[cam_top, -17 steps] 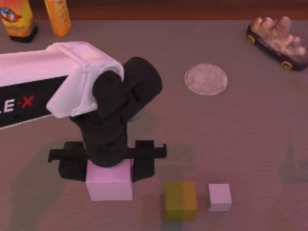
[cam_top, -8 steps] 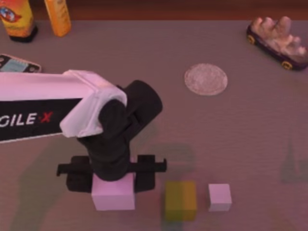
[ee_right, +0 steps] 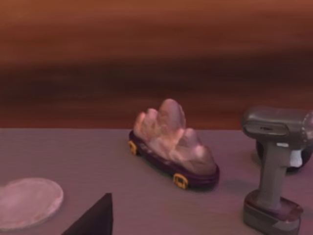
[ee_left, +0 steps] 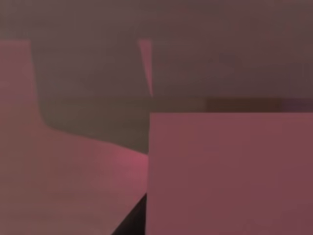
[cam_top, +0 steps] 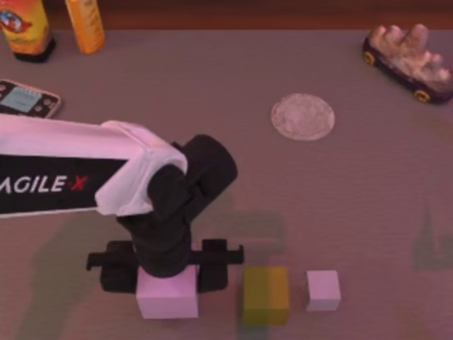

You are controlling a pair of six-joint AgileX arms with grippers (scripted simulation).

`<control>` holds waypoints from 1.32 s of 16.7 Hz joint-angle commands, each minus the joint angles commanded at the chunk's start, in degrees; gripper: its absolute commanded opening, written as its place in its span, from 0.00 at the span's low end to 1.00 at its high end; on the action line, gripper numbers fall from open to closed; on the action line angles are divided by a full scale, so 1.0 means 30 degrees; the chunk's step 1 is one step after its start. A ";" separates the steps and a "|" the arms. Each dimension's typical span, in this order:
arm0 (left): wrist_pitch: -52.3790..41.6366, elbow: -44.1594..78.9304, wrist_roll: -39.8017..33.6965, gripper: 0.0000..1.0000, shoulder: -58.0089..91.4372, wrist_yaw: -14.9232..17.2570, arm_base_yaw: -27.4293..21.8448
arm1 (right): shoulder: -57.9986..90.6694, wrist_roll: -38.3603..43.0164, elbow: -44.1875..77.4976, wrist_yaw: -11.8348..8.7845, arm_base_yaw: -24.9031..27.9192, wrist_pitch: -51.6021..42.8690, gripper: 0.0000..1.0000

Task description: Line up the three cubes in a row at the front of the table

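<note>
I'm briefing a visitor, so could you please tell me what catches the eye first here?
The left arm's gripper straddles the large pink cube at the table's front left. Beside it sit the mustard-yellow cube and small lilac-white cube, roughly in line.

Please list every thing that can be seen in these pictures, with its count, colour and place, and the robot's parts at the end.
pink cube: 1, pale pink, front, left end of the row
yellow cube: 1, mustard, front, middle of the row
small cube: 1, pale lilac-white, front, right end of the row
table: 1, grey-brown, dark reddish edge at back
disc: 1, silvery, centre-right
toy car: 1, dark with yellow wheels, pale lumpy load, back right
bottles: 2, orange, back left
flat device: 1, dark, left side
handheld scanner: 1, grey, seen only in the right wrist view, near the toy car
left claw: 1, black, around the pink cube
</note>
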 joint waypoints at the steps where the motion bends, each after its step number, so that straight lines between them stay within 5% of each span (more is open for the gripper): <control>1: 0.0000 0.0000 0.0000 0.15 0.0000 0.0000 0.0000 | 0.0000 0.0000 0.0000 0.0000 0.0000 0.0000 1.00; 12: 0.0000 0.0000 0.0000 0.98 0.0000 0.0000 0.0000 | 0.0000 0.0000 0.0000 0.0000 0.0000 0.0000 1.00; 22: -0.0069 0.0060 -0.0004 1.00 -0.0033 -0.0009 0.0012 | 0.0000 0.0000 0.0000 0.0000 0.0000 0.0000 1.00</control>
